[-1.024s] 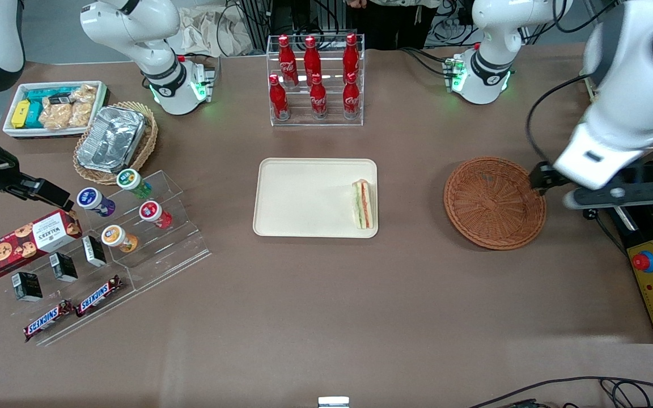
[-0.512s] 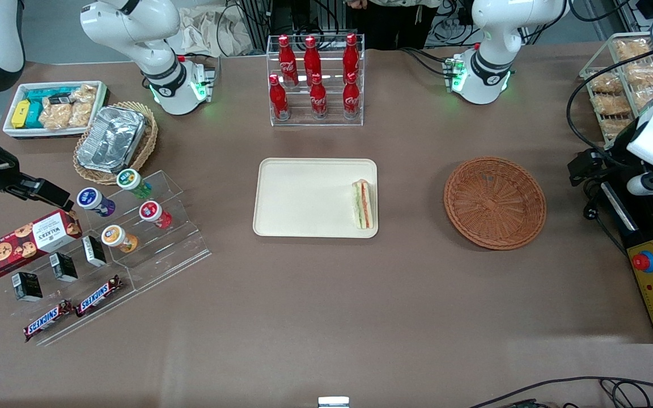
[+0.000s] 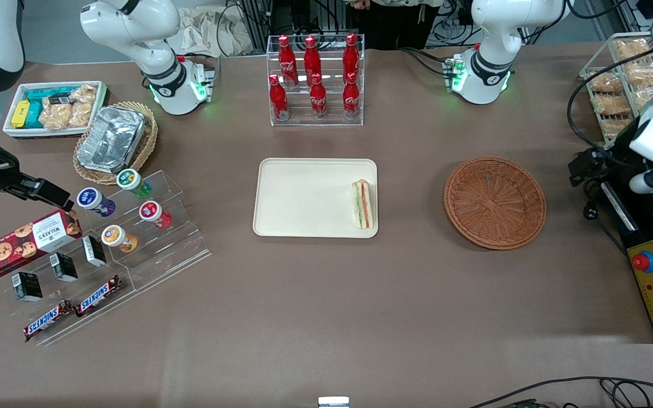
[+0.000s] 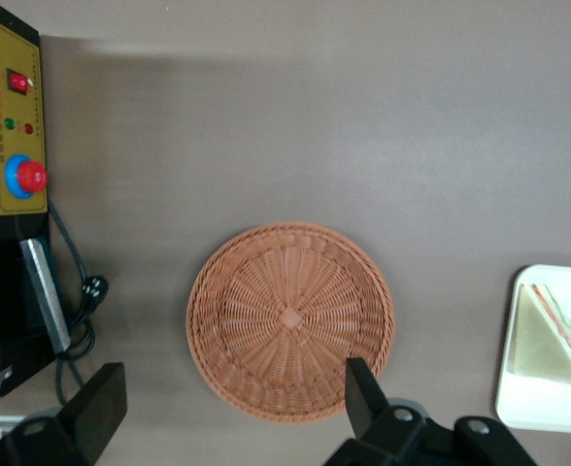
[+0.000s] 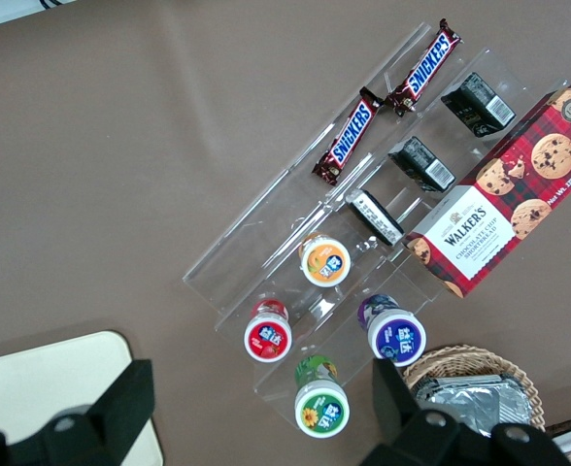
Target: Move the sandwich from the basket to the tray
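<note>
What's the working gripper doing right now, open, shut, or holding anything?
Left gripper: open, holding nothing, raised at the working arm's end of the table, above the empty basket. Sandwich lies on the tray.

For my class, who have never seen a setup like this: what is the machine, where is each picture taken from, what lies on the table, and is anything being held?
Two robot arms stand at a brown table. One picture looks down from the front; the other two come from cameras on the arms' wrists. The working arm's claw hangs open and empty above the round brown basket, which holds nothing. The sandwich already lies in the cream tray at mid-table, at the edge nearest the basket. Farther from the front camera stands a rack of red bottles. Snacks and small cups on a clear stand lie toward the parked arm's end.
</note>
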{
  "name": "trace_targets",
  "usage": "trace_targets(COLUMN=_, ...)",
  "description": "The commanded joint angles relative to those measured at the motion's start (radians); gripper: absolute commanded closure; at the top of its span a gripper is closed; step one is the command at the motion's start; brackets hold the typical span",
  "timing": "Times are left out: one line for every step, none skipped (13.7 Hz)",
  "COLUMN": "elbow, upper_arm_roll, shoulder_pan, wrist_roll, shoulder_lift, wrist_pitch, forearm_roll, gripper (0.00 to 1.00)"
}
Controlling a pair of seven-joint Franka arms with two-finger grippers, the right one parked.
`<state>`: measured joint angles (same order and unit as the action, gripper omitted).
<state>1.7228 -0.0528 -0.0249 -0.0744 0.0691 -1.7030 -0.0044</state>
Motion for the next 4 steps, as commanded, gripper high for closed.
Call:
trace_targets(elbow=-0.113, upper_arm_roll=0.011, shoulder_pan=0.014, wrist_roll=0.018, shoulder_lift=0.000, wrist_pitch=0.149, forearm_roll=-0.016, gripper=0.00)
trace_targets(elbow=-0.124, upper_arm_roll=0.011, shoulder_pan=0.014, wrist_roll=0.019, shoulder_lift=0.001, wrist_pitch=0.181, forearm_roll=-0.016, gripper=0.00)
trace_targets(elbow=-0.124, upper_arm_roll=0.011, shoulder_pan=0.014, wrist_roll=0.019, shoulder_lift=0.003, wrist_pitch=0.187, forearm_roll=-0.016, gripper=0.00)
trace_targets(elbow=-0.124, upper_arm_roll=0.011, shoulder_pan=0.014, wrist_roll=0.019, shoulder_lift=0.001, wrist_pitch=0.189, forearm_roll=-0.016, gripper=0.00)
